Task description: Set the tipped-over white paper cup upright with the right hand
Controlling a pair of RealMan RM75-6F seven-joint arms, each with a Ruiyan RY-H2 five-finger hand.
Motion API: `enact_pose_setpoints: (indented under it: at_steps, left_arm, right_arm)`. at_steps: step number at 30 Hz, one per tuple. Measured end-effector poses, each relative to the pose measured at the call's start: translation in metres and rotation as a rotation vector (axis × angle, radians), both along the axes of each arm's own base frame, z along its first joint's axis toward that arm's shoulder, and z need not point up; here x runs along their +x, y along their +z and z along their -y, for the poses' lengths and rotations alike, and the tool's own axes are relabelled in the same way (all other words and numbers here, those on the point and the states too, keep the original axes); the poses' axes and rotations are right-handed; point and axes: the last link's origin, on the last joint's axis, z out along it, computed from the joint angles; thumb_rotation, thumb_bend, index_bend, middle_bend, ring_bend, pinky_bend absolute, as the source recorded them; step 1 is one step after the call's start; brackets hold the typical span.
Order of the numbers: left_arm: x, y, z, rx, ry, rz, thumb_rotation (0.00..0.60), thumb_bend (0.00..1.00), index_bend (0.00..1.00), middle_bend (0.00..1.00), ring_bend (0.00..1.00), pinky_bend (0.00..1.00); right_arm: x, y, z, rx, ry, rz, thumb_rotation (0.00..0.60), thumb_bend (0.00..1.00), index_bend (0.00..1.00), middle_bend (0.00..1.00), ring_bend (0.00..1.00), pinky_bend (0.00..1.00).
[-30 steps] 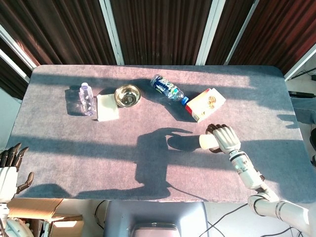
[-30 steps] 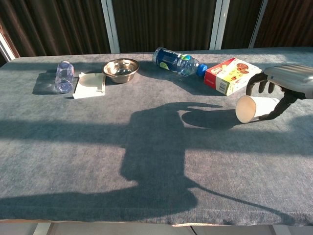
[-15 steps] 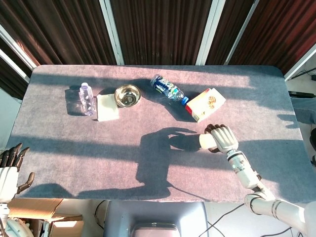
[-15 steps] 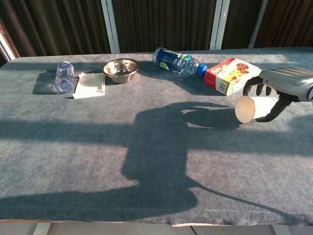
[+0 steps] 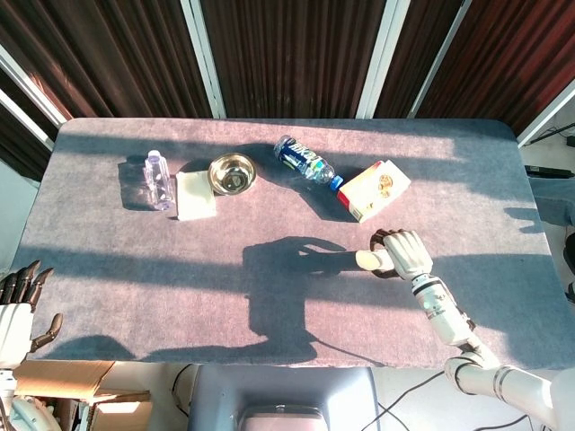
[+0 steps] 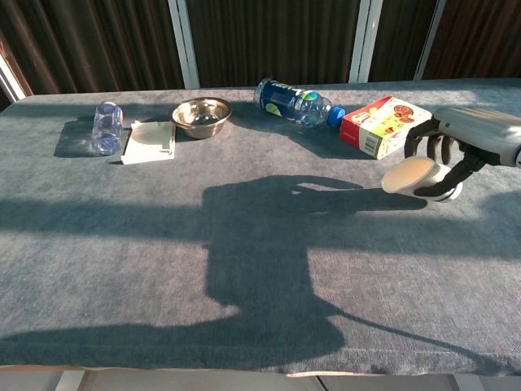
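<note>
right hand [image 6: 446,155] has the white paper cup [image 6: 417,176] in its grasp, fingers curled over the top of the cup body and thumb under it, so it is closed around the cup, not open. cup sits at the right side of the table [image 6: 163,244], just in front of the snack box [image 6: 387,125] and near but apart from it. key relation: the cup's long axis is partly tilted, mouth pointing toward the robot's left and a bit upward, closed base tucked under the palm on the right side. in the chest view the rim reads as a flattened ellipse, so it looks mid-rotation, neither lying flat nor upright. can't tell if the base is touching the cloth or lifted clear. in the head view the right hand [image 5: 402,254] covers most of the cup [image 5: 368,260], only the mouth end pokes out on the left. judgement: the wrist needs to roll further so the mouth faces up and the base comes down flat before release; risk is squashing the thin wall or tipping on release. left hand [image 5: 18,305] is well apart at the near left table edge, fingers apart, holding nothing.
</note>
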Motion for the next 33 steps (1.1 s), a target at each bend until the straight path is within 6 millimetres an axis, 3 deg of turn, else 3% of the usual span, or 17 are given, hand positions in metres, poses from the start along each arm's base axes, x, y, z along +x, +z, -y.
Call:
enact_pose_setpoints:
  at_steps: [14, 18, 23, 30, 33]
  left_arm:
    - [0.000, -0.001, 0.000, -0.001, 0.004, -0.008, 0.600, 0.37, 0.14, 0.00, 0.00, 0.09]
    - [0.000, -0.001, 0.000, 0.004, 0.006, -0.005, 0.600, 0.37, 0.14, 0.00, 0.00, 0.09]
    - [0.000, 0.000, -0.001, 0.009, 0.009, -0.001, 0.600, 0.37, 0.14, 0.00, 0.00, 0.09]
    - [0.000, 0.001, -0.001, 0.011, 0.008, 0.003, 0.600, 0.37, 0.14, 0.00, 0.00, 0.09]
    - [0.000, 0.001, -0.001, 0.009, 0.007, 0.002, 0.600, 0.37, 0.14, 0.00, 0.00, 0.09]
  right_arm:
    - [-0.006, 0.001, -0.015, 0.338, -0.190, 0.835, 0.600, 0.36, 0.54, 0.51, 0.44, 0.50]
    - [-0.018, -0.002, -0.016, 0.426, -0.230, 0.854, 0.600, 0.36, 0.52, 0.48, 0.41, 0.47]
    - [-0.032, -0.007, -0.016, 0.486, -0.240, 0.753, 0.600, 0.36, 0.50, 0.45, 0.37, 0.43]
    - [-0.033, -0.007, -0.014, 0.478, -0.215, 0.698, 0.600, 0.36, 0.50, 0.40, 0.31, 0.36]
    - [-0.033, -0.003, -0.015, 0.472, -0.205, 0.699, 0.600, 0.36, 0.49, 0.36, 0.23, 0.29]
